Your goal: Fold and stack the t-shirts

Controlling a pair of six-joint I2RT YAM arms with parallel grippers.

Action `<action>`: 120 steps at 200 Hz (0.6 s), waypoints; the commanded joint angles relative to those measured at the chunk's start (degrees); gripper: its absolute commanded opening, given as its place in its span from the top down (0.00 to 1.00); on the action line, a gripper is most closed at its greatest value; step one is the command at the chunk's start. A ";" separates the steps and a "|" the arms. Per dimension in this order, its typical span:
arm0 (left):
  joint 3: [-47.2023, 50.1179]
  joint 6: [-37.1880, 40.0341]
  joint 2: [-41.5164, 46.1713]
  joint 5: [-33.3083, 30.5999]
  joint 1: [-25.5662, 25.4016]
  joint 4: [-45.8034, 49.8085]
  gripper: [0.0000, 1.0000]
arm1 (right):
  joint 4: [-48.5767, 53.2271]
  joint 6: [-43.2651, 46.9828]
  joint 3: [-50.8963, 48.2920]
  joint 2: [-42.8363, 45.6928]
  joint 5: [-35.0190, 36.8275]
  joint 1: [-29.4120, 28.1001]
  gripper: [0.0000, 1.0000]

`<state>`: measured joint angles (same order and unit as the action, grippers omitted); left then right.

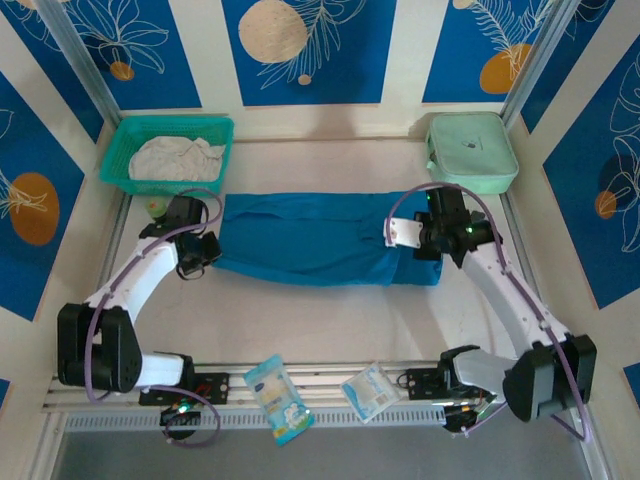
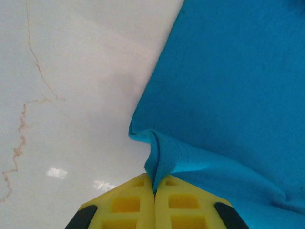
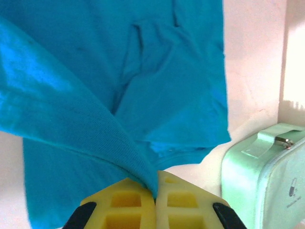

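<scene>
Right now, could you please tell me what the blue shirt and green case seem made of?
Blue shirt: soft knit cloth, matte; fine ribbed weave and limp folds show. Green case: probably smooth plastic or coated fabric, slight sheen.

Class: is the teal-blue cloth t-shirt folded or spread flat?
Partly folded: the teal-blue cloth t-shirt lies as a long band, one layer raised over another.

A partly folded t-shirt lies across the middle of the desk, with the left fingers on its left edge and the right fingers on its right end. Behind it, a basket at the back left holds a second t-shirt, and a case sits at the back right.
</scene>
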<state>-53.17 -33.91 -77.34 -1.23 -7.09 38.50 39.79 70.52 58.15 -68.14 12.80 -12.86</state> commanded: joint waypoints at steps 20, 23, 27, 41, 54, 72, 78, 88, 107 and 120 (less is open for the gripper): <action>-4.82 1.92 -4.86 -0.42 2.11 -0.80 1.00 | -3.87 3.10 6.86 -8.13 -4.73 3.04 1.00; -5.12 1.92 -5.29 -0.50 2.21 -0.80 1.00 | -3.97 3.27 7.34 -8.76 -4.86 3.21 1.00; -5.57 2.01 -5.90 -0.59 2.39 -0.81 1.00 | -4.01 3.50 7.91 -9.68 -5.08 3.55 1.00; -7.18 2.17 -8.09 -1.01 2.65 -0.88 1.00 | -4.51 4.16 9.75 -12.50 -5.57 4.35 1.00; -8.56 2.26 -10.36 -1.05 2.79 -1.06 1.00 | -4.85 4.62 11.43 -15.24 -6.00 5.03 1.00; -10.69 2.27 -13.68 -0.98 2.79 -1.38 1.00 | -5.33 4.72 13.78 -18.94 -6.54 6.04 1.00; -11.40 2.31 -14.85 -0.96 2.79 -1.41 1.00 | -5.34 4.59 14.55 -20.20 -6.81 6.43 1.00; -12.63 2.33 -16.74 -1.09 2.79 -1.41 1.00 | -5.27 4.51 15.97 -22.25 -7.08 6.95 1.00; -14.76 2.37 -19.95 -1.15 2.79 -1.41 1.00 | -5.46 4.52 17.81 -25.97 -7.01 7.71 1.00; -15.92 2.29 -22.00 -1.08 2.79 -1.50 1.00 | -5.83 4.24 18.82 -28.20 -6.91 8.11 1.00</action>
<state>-66.08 -32.45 -96.14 -1.54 -5.10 36.84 34.50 74.24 74.30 -93.08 7.94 -5.65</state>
